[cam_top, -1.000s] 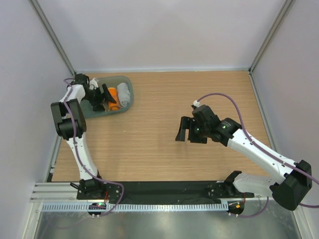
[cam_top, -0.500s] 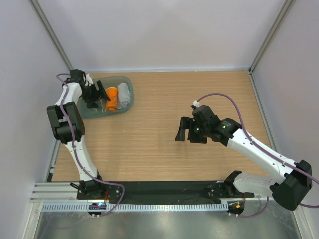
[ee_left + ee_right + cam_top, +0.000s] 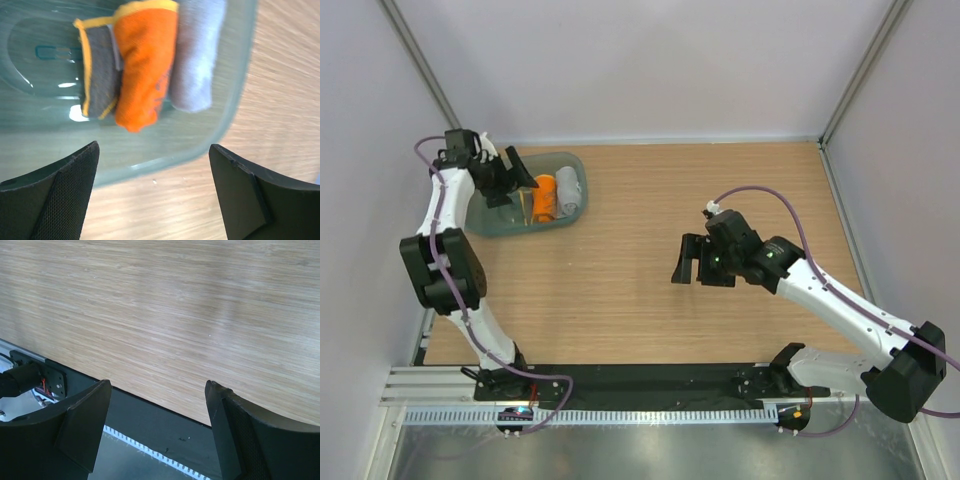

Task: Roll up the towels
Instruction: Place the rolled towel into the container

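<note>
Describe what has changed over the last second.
The left gripper drew back from the tub toward the far-left corner, open and empty. The orange towel and the grey towel stayed rolled inside the tub; the right gripper stayed open over the table.

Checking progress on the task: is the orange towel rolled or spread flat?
Rolled. The orange towel is a short roll lying in the teal tub, beside the grey towel, likewise rolled.

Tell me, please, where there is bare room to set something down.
The wooden tabletop is bare between the translucent teal plastic tub and the right gripper. The tub is half empty: it holds the rolled orange towel beside the rolled light grey towel.
</note>
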`<action>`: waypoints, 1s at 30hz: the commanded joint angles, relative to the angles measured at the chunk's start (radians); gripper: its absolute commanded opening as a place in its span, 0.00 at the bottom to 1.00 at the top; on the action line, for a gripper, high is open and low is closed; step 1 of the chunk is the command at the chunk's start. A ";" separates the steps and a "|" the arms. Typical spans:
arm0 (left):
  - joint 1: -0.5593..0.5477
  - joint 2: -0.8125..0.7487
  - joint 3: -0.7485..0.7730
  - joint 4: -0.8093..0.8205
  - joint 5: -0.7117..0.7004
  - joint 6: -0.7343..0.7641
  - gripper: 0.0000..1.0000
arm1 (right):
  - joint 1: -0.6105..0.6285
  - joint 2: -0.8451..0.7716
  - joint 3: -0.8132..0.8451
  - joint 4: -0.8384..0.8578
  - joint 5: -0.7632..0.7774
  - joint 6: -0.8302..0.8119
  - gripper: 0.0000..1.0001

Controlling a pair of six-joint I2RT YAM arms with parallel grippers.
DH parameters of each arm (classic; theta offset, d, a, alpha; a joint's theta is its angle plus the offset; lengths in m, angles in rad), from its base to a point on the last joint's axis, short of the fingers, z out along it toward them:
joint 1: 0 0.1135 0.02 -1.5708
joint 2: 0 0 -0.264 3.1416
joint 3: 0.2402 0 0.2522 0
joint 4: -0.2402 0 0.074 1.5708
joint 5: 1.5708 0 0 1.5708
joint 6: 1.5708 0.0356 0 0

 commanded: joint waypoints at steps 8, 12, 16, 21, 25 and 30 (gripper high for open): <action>-0.172 -0.465 -0.335 0.106 -0.072 0.003 1.00 | 0.021 -0.056 0.076 0.056 0.017 -0.119 0.87; -0.324 -0.607 -0.466 0.149 -0.291 -0.017 1.00 | 0.064 -0.091 0.075 0.053 0.134 -0.168 0.91; -0.474 -0.740 -0.616 0.235 -0.527 -0.079 1.00 | 0.120 -0.136 0.058 0.091 0.240 -0.216 0.95; -0.611 -0.927 -0.779 0.382 -0.856 -0.087 1.00 | 0.166 -0.157 0.053 0.134 0.340 -0.244 0.96; -0.640 -1.039 -0.926 0.528 -0.951 0.018 1.00 | 0.167 -0.191 0.024 0.178 0.341 -0.225 0.96; -0.638 -1.188 -1.189 0.885 -1.033 0.177 1.00 | 0.169 -0.236 -0.019 0.198 0.349 -0.224 0.96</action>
